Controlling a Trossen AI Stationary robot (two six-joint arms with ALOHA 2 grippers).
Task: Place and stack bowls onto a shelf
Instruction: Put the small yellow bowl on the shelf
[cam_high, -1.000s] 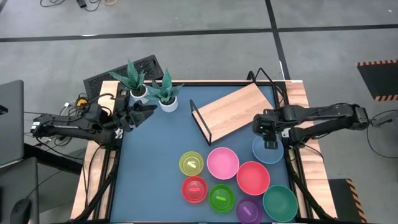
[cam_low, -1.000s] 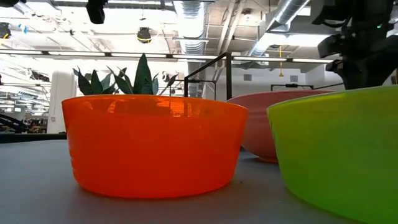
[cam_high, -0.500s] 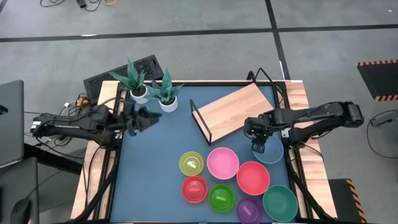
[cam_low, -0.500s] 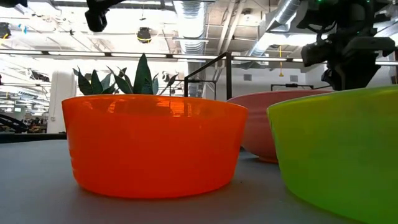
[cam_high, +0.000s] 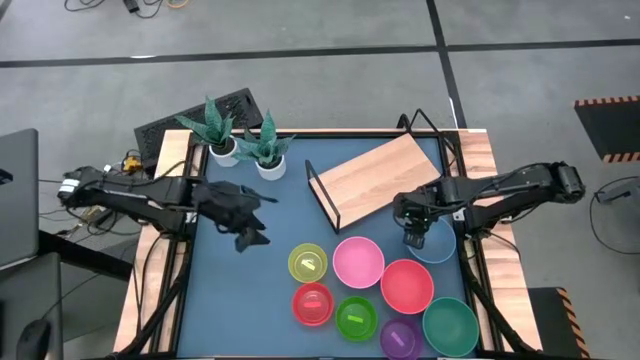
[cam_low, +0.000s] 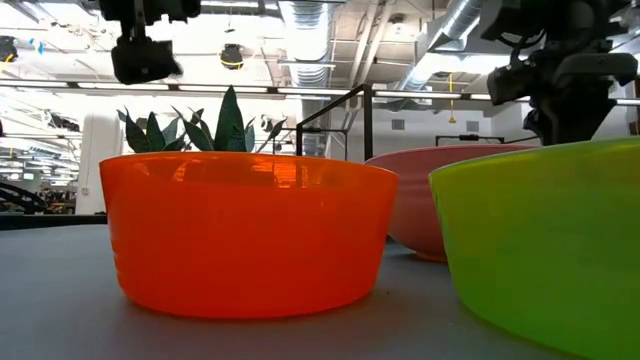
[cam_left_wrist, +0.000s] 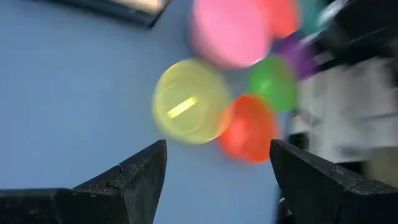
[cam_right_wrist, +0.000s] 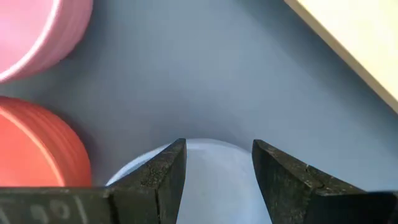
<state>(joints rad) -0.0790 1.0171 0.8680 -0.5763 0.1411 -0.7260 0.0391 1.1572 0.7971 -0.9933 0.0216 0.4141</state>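
A: What is the biggest thing here?

B: The dark blue surface (cam_high: 250, 290). Next is the shelf (cam_high: 375, 180), a wood board on a thin black frame. It sits at the back, on the right side, turned a bit. Nothing is on it yet.

A: So no bowls are put away?

B: None that I can see. All eight are down on the surface, so I think the job has only just begun. They all have to go up and be stacked.

A: Where are the big bowls?

B: The blue bowl (cam_high: 440, 245) is just in front of the shelf, by the right edge. The pink bowl (cam_high: 358, 262), the coral-red bowl (cam_high: 406, 285) and the dark green bowl (cam_high: 449, 327) run in a line toward the front right corner.

A: And the small ones?

B: The yellow bowl (cam_high: 307, 263), red bowl (cam_high: 312, 304), lime green bowl (cam_high: 355, 317) and purple bowl (cam_high: 400, 337) sit close beside them.

A: What are the claws doing?

B: The right claw (cam_right_wrist: 217, 165) is about half open, right over the rim of the blue bowl, holding nothing. The left claw (cam_left_wrist: 217, 168) is open too and empty. It hangs over the surface, pointing at the yellow bowl
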